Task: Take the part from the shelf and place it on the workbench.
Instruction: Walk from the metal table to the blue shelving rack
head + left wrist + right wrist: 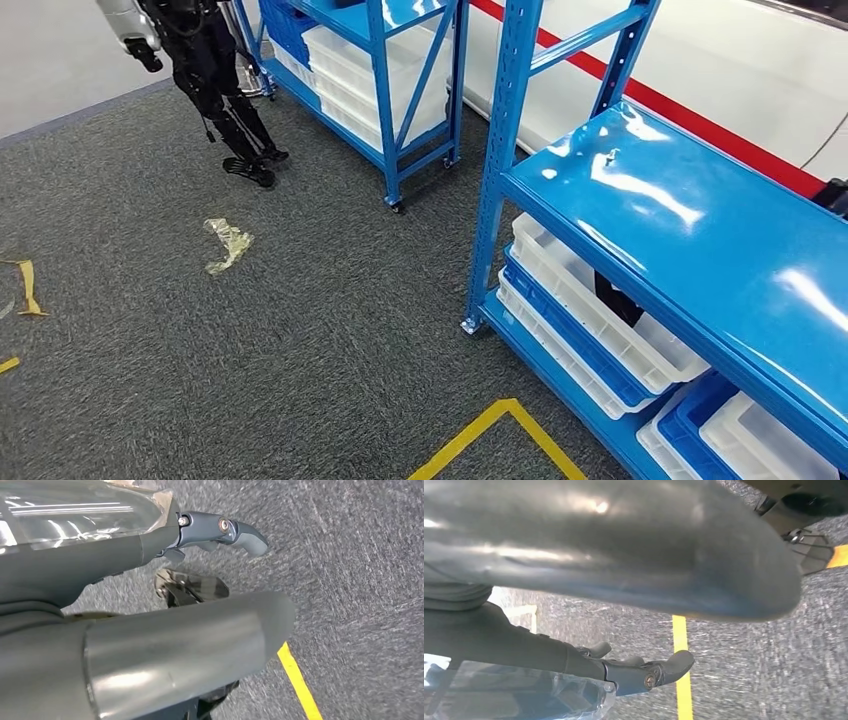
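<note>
**Blue rack on the right, both hands bare**

Blue steel rack (497, 180) close on the right; glossy top deck (700, 230) with a small pale speck far along it, too small to name. Below, white bin (560, 268) nested over a blue bin (575, 335) and another white one; standing in the top bin, one dark thing, judged to be the part (617, 298), half hidden under the deck. Nearer, second blue bin (690, 420) holding a white bin (765, 445), contents out of sight. Far rack (385, 120) stacked with white bins too, contents not readable.

Left hand (210, 530) hanging over grey carpet, thumb out, nothing between the fingers; released, as far as can be judged. Right hand (639, 672) likewise, thumb straight, fingers loosely bent, grasping nothing.

Risks from here, as judgement only:
- Knuckles striking the deck edge on the reach; low gap above the bin, so come in flat and slow.
- Bin sliding or tipping forward off the stack if the part is dragged rather than lifted.
- Wrong thing taken; part not seen clearly, so look again before closing.
- Foot catching the tape scrap (228, 243) on the left, or crossing the yellow line (500, 415).
- Second robot (215, 80) far left; keep well apart when turning with the load.
</note>
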### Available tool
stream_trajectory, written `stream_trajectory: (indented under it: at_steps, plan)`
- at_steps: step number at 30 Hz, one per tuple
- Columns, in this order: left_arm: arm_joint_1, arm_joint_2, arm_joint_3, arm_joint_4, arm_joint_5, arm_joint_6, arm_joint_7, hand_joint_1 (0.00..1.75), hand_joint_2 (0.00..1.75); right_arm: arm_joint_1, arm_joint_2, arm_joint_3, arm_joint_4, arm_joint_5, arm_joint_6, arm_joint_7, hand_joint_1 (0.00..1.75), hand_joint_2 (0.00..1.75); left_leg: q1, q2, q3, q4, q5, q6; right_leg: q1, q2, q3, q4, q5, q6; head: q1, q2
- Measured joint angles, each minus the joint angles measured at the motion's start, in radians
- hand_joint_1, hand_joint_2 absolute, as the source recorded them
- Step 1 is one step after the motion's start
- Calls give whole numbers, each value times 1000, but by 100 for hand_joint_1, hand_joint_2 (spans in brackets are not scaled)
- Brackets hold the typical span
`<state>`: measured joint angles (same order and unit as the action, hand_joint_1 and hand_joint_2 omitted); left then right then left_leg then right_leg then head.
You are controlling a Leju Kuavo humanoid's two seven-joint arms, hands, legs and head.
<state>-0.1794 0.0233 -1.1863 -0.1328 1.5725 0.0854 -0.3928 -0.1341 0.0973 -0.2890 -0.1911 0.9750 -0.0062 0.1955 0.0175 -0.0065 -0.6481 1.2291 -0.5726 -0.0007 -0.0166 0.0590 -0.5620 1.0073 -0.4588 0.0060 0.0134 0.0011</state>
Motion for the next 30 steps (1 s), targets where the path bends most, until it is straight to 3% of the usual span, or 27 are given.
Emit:
stream_trajectory:
  at_steps: [2,3,5,6,7,9,11,13,14,16,18,20,21,23,25,27,29,30]
  plan:
    - [2,-2,1,0,-3,14,3,0,0,-1,2,2,0,15,5,-1,0,0,2,-38,61,-138,72,7,3,25,2,2,0,2,0,0]
    - [1,-5,1,0,-4,28,5,0,0,-3,4,5,0,24,7,0,0,0,2,-56,83,-188,90,10,4,36,0,2,1,5,1,0]
    - [-3,-17,6,0,-4,61,8,0,0,-6,7,11,0,37,13,5,0,0,-3,-69,95,-219,92,15,3,54,-8,1,4,17,1,0]
    - [-7,-24,9,0,-5,71,9,0,0,-6,8,13,0,41,14,10,0,0,-6,-58,96,-222,95,20,0,61,-14,-2,7,25,1,0]
    - [-11,-30,13,-1,-6,75,10,0,0,-5,7,14,0,43,15,15,0,0,-7,-48,98,-229,100,28,-1,52,-20,2,5,30,1,0]
    - [-16,-37,17,-1,-10,73,10,0,0,-7,6,14,0,46,15,20,0,0,-6,-22,103,-243,108,43,2,6,-51,52,-21,30,5,0]
    - [-16,-39,18,-1,-15,64,14,0,0,-10,4,14,0,46,11,19,0,0,-8,8,103,-246,109,49,4,-36,-115,182,-77,25,9,0]
    - [-16,-40,18,-1,-19,53,23,0,0,-9,0,14,0,43,7,16,0,0,-10,35,102,-246,108,50,3,-45,-170,295,-116,28,9,0]
    - [-17,-40,18,-1,-20,50,27,0,0,-7,-3,14,0,41,6,14,0,0,-10,45,102,-246,107,50,2,-47,-175,310,-116,34,9,0]
    - [-18,-42,18,-1,-20,47,32,0,0,-3,-7,14,0,39,6,11,0,0,-9,63,104,-245,105,48,0,-56,-135,237,-84,50,9,0]
    - [-20,-43,18,-1,-21,44,35,0,0,-4,-12,14,0,39,5,11,0,0,-11,81,108,-243,100,41,-3,-91,-55,91,-36,62,10,0]
    - [-23,-44,18,-1,-23,42,38,0,0,-6,-14,14,0,40,5,10,0,0,-17,96,113,-240,94,31,-1,-120,-5,2,-9,56,8,0]
    - [-25,-44,18,-1,-26,41,40,0,0,-5,-14,14,0,41,4,9,0,0,-20,103,115,-239,92,26,1,-122,0,-6,-7,49,6,0]
    - [-30,-47,18,-1,-33,44,42,0,0,0,-17,13,0,43,3,8,0,0,-17,117,120,-239,89,17,2,-102,-4,-5,-4,35,3,0]
    - [-36,-48,16,-1,-39,51,39,0,0,8,-21,12,-1,45,-1,5,0,0,-10,85,111,-210,62,5,-5,-83,-3,-7,-1,20,2,0]
    - [-40,-47,11,-1,-48,53,36,0,0,12,-23,9,-1,45,-8,-2,0,0,-5,28,66,-105,-1,-3,-9,-62,0,-8,2,7,-1,0]
    - [-40,-46,2,-1,-57,53,37,0,0,15,-25,5,-1,47,-11,-7,0,0,-5,9,2,26,-53,-5,-6,-38,-2,-8,3,2,-2,0]
    - [-41,-46,-2,-1,-60,54,40,0,0,18,-25,4,-1,48,-12,-8,0,0,-5,7,-13,53,-52,-4,-5,-25,-2,-7,4,1,-2,0]
